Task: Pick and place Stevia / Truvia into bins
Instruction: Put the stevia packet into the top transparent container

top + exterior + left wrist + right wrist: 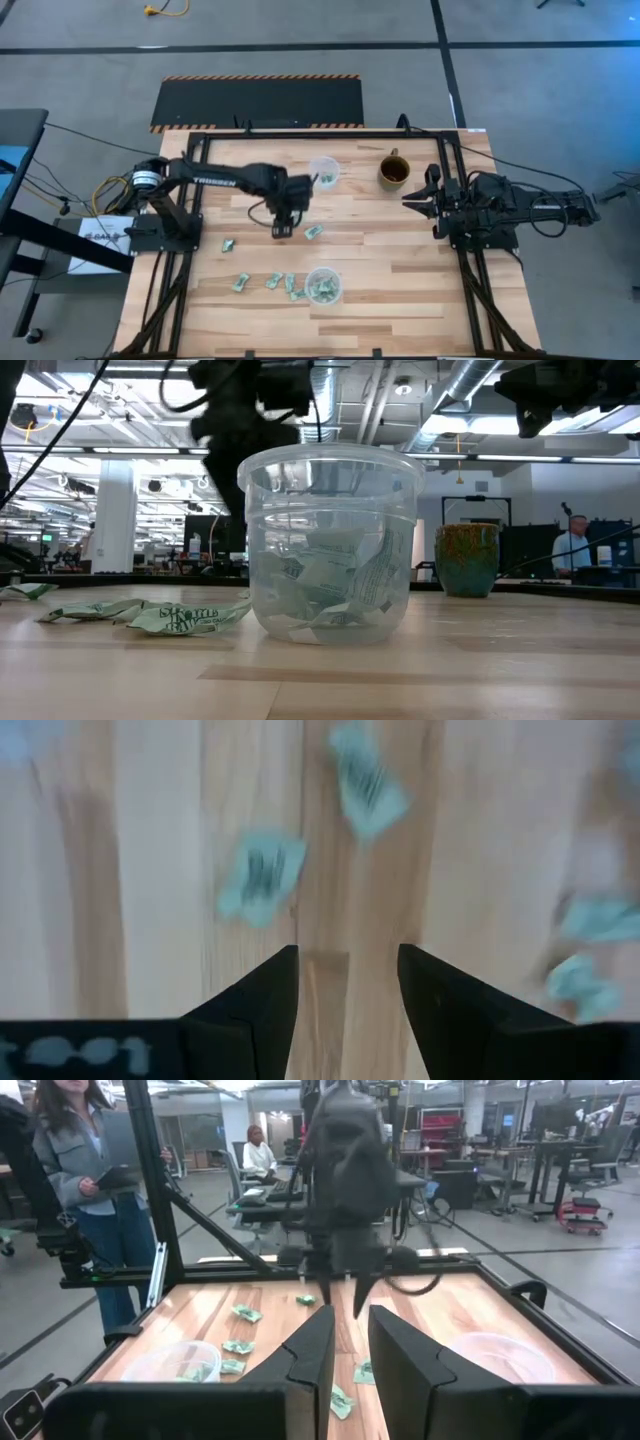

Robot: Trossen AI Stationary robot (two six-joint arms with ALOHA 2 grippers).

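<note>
left arm over the loose packets, right arm parked

from overhead i see my left gripper [284,230] stretched out over the middle of the table [400,290], pointing down. its wrist camera shows the two dark fingers [262,1010] spread apart with bare wood between them and nothing held. a packet [313,232] lies flat just to its right, and another packet [227,245] sits further left, nearer the table's left side.

along the near part of the table, more loose packets [241,283] lie in a short row running toward the near cup [323,285]. that cup already has several packets in it; the level camera shows them crumpled against the clear wall of the cup [330,545], with a few packets [185,617] flat on the wood just to its left.

the far cup [323,170] stands near the back edge, close beside the left arm's forearm; i can see something green in it. to its right sits a brown mug [393,171].

my right gripper [415,199] waits at the right side of the table, aimed across toward the left arm. its fingers [312,1355] stand slightly apart and hold nothing. past them its camera shows a person [85,1175] standing beyond the table's end.
</note>
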